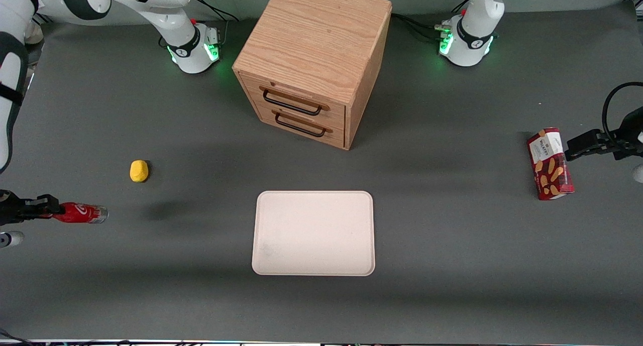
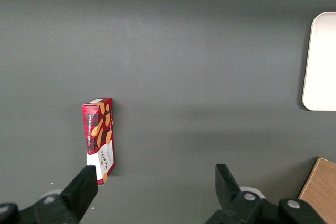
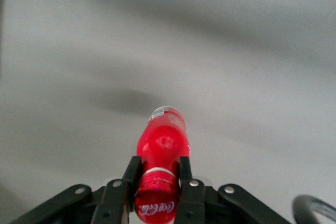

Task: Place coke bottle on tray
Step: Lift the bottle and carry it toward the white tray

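Gripping the coke bottle (image 3: 160, 156) upright, the claw (image 3: 157, 184) hovers above the table.

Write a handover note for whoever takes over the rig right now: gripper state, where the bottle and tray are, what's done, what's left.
Gripper: shut on the coke bottle, at the working arm's end of the table; the bottle hangs upright in the grip, silvery base pointing down toward the table.
Tray: flat on the table in front of the drawer cabinet, nothing on it.
Done: bottle grasped and apparently lifted, its shadow falls apart from it.
Left: carry the bottle over to the tray, set it down, release.
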You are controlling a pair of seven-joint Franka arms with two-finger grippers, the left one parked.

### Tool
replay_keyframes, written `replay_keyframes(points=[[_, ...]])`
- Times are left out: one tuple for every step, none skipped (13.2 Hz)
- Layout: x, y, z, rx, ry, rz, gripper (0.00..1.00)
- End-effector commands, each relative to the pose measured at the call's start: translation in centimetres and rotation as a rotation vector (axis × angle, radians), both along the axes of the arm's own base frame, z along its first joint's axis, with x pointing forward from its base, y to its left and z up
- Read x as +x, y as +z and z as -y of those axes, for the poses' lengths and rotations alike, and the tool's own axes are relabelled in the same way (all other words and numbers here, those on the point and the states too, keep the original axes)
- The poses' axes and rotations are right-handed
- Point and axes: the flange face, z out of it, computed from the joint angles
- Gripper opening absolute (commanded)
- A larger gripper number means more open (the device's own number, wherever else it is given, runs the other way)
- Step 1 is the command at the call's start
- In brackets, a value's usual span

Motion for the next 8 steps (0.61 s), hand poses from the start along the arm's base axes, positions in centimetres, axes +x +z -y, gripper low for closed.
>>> replay_keyframes(points=[[-0.7,5.3,-6.4,-0.033,-0.014,0.039,0.0],[-0.9,6.4,-9.3,-0.037,-0.005,0.057,0.0],[-1.0,7.0,-12.0,-0.034,-0.002,0.07,0.0],[-1.2,7.5,-14.7,-0.023,-0.003,0.084,0.0],[-1.3,7.9,-17.4,-0.021,-0.016,0.103,0.0],[-1.7,8.3,-20.3,-0.025,-0.033,0.12,0.0],[-1.8,8.3,-23.1,-0.023,-0.052,0.141,0.0],[-2.0,8.4,-25.5,-0.006,-0.071,0.163,0.0]])
